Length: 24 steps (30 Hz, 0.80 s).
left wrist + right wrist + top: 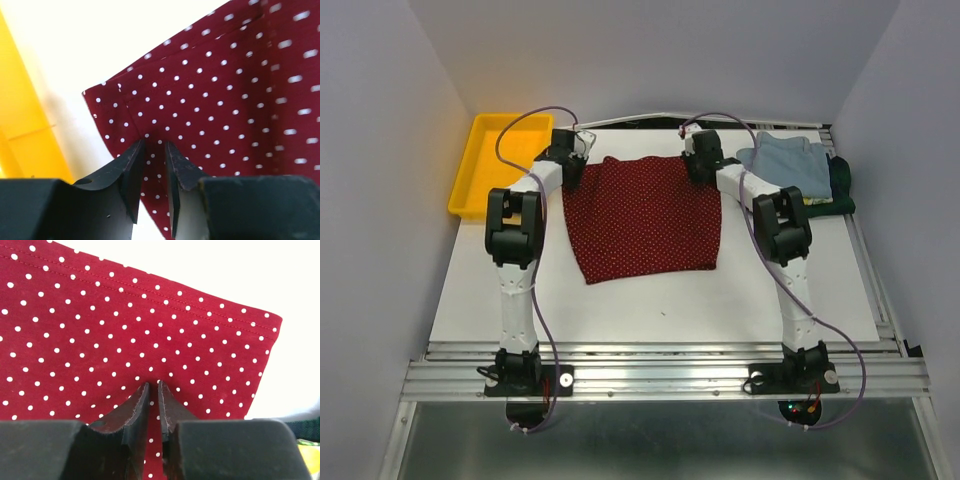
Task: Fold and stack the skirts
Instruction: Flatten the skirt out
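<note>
dark red dotted skirt [642,215]: 1 | folded skirts [788,162]: 3 | skirts in all: 4 | yellow tray [470,190]: 1 | robot arms [515,225]: 2

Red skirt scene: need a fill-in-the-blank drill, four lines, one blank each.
1. The red skirt lies spread on the white ___.
2. The tray at the far left is ___.
3. The folded skirt on top of the far-right pile is light ___.
4. The left claw and right claw each sit at a far ___ of the red skirt.
Missing: table; yellow; blue; corner.
</note>
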Each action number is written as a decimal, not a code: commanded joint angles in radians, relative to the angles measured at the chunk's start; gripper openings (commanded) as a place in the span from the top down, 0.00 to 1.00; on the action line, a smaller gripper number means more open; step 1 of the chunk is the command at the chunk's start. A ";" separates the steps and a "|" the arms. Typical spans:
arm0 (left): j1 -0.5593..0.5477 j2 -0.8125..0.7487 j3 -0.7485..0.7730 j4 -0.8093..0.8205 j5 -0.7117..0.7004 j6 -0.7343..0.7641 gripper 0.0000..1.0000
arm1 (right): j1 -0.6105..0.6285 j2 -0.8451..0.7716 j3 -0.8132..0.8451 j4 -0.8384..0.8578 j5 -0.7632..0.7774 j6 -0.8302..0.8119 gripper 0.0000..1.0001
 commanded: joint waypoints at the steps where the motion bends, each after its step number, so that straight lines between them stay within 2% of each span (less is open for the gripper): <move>1: 0.040 0.008 0.037 -0.024 -0.087 0.029 0.67 | -0.025 -0.003 -0.095 -0.006 0.073 -0.044 0.83; 7: 0.066 0.034 0.074 -0.064 -0.144 0.031 0.72 | -0.034 -0.029 -0.140 -0.006 0.050 -0.053 0.85; 14: 0.032 -0.130 -0.019 0.034 -0.084 0.037 0.71 | -0.034 -0.038 -0.141 -0.010 -0.001 -0.049 0.85; 24: -0.014 -0.141 -0.004 0.025 0.020 -0.009 0.69 | -0.034 -0.037 -0.108 -0.091 -0.064 -0.079 0.85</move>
